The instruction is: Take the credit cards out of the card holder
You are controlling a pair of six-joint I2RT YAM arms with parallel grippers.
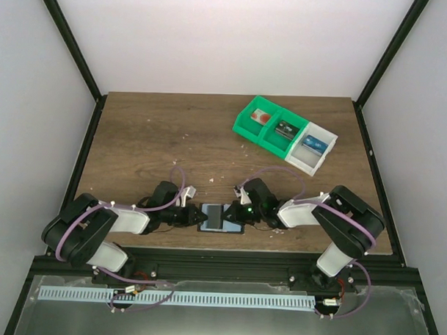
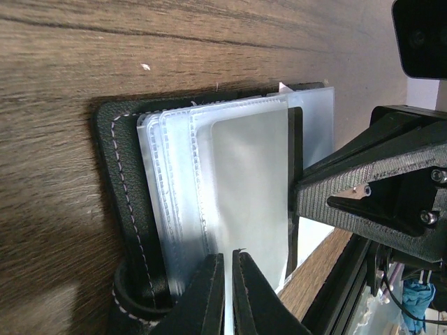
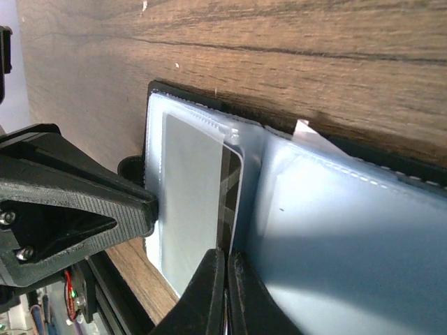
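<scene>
The card holder lies open on the table near the front edge, between both grippers. In the left wrist view its black stitched edge frames several clear sleeves. My left gripper is shut on the near edge of the top sleeve. In the right wrist view the pale blue-grey panels lie flat. A dark patterned credit card sticks partly out of the left sleeve. My right gripper is shut on this card's edge.
A green compartment bin joined to a white one stands at the back right, with small cards inside. The black frame rail runs just in front of the holder. Each gripper sits a few centimetres from the other.
</scene>
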